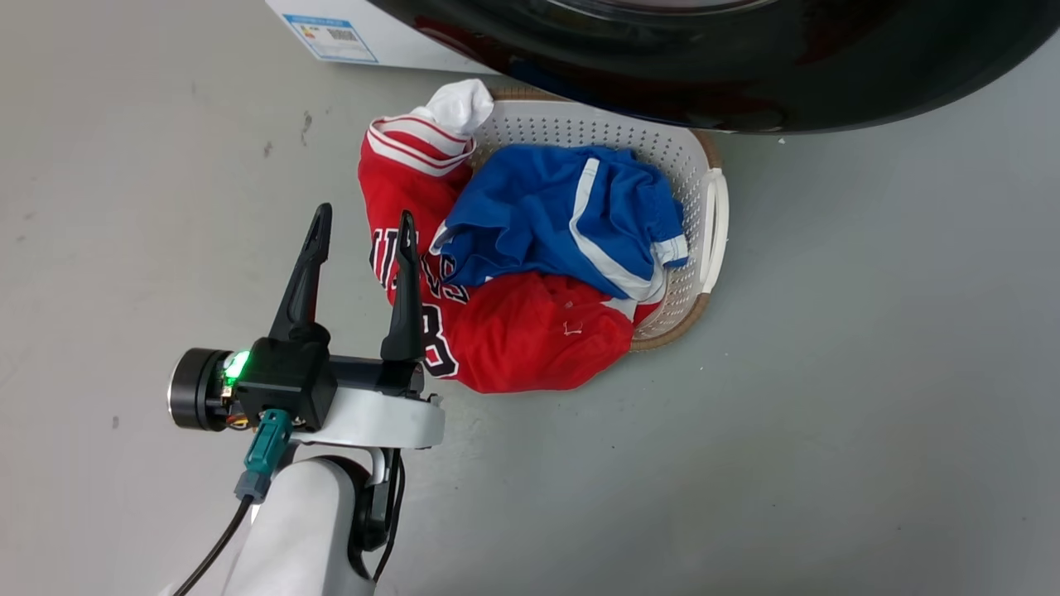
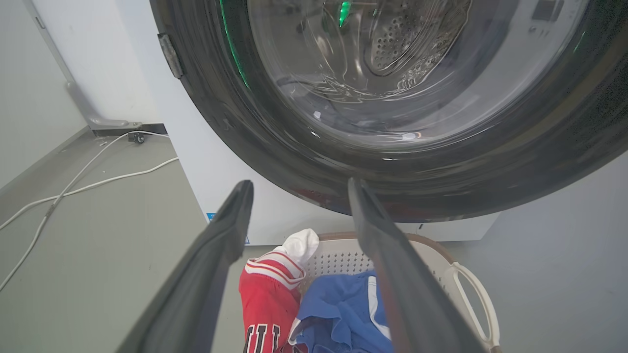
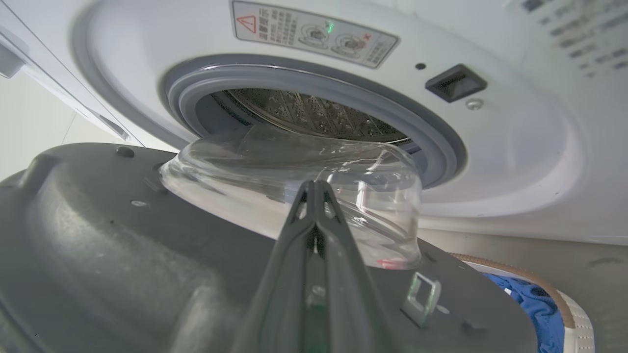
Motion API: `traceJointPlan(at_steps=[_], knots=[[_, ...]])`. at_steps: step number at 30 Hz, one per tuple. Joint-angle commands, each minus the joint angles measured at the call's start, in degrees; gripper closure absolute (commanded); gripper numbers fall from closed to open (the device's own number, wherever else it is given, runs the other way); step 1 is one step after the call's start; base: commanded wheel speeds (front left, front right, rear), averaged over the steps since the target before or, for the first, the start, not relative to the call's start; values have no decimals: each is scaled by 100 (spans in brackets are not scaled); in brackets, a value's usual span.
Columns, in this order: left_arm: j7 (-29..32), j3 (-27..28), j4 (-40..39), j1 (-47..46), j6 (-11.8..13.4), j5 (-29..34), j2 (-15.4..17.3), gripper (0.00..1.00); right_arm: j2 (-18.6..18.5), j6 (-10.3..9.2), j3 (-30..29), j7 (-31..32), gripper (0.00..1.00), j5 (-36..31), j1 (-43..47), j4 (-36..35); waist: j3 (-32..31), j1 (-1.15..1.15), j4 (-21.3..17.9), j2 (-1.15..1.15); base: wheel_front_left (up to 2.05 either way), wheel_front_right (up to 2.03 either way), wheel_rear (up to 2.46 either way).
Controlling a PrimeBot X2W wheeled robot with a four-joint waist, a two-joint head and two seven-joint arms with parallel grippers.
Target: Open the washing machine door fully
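Observation:
The washing machine door (image 1: 745, 74), a glossy black disc, hangs swung out over the top of the head view. From the left wrist view its outer face (image 2: 255, 122) with the glass centre fills the upper part. The right wrist view looks at the door's grey inner side (image 3: 122, 255) and its clear glass bowl (image 3: 255, 186). Behind it stands the white washing machine (image 3: 515, 162) with grey gasket (image 3: 304, 83) and steel drum (image 3: 314, 115) exposed. My right gripper (image 3: 314, 189) is shut, fingertips against the glass bowl. My left gripper (image 1: 360, 228) is open above the floor, beside the clothes.
A white laundry basket (image 1: 714, 223) lies on the grey floor under the door, holding a blue garment (image 1: 563, 207) and a red jersey (image 1: 513, 339). White cables (image 2: 73, 181) run along the floor left of the machine. A blue label (image 1: 331, 37) marks the machine's front.

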Motion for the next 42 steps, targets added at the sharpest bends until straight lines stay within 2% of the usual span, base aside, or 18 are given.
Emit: traceJointPlan(at_steps=[1, 13, 42], knots=[[-16, 34, 5, 90, -35, 51, -7, 0, -8, 14, 0, 67, 100, 57, 188, -106, -93, 0, -61, 0, 0, 0, 0], [-16, 162, 22, 272, -83, 151, -8, 0, 196, 14, 259, 418, 100, 126, 1173, -695, -389, 0, -251, 0, 0, 0, 0], [-16, 234, 94, 821, -51, 216, -8, 0, 758, 15, 989, 928, 100, 579, 3800, -2546, -1425, 0, -290, 0, 0, 0, 0]])
